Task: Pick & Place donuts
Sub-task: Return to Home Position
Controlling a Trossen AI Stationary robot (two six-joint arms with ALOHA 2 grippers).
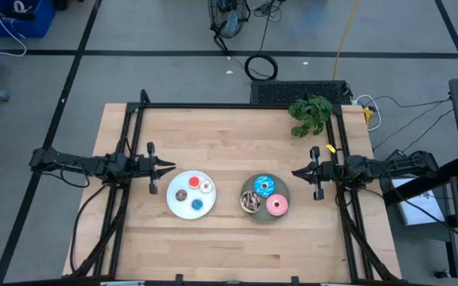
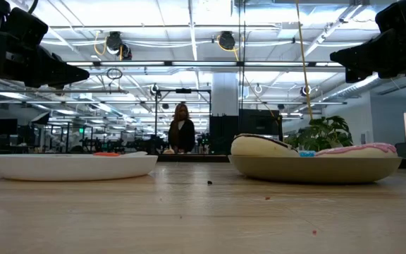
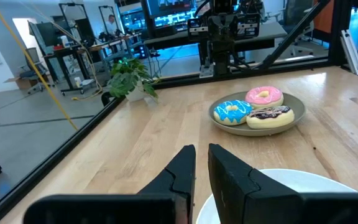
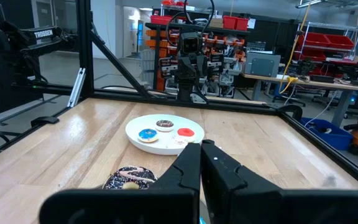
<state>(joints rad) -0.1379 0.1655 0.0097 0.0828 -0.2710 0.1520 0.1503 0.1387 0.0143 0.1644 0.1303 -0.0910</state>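
Fingers [image 3: 229,171] of the left gripper [image 1: 170,167] are drawn together on nothing, just beside the white plate [image 1: 177,209]. Those of the right gripper [image 1: 296,171] are likewise closed and empty, near the grey plate [image 1: 265,221]. Both plates lie side by side mid-desk [image 1: 229,238]. The grey plate holds the three larger donuts: blue sprinkled donut [image 1: 263,187], pink donut [image 1: 277,205] and brown sprinkled donut [image 1: 250,202]. The white plate holds the tiny ones: red donut [image 1: 193,182], white donut [image 1: 206,187], brown donut [image 1: 181,195] and blue donut [image 1: 196,204].
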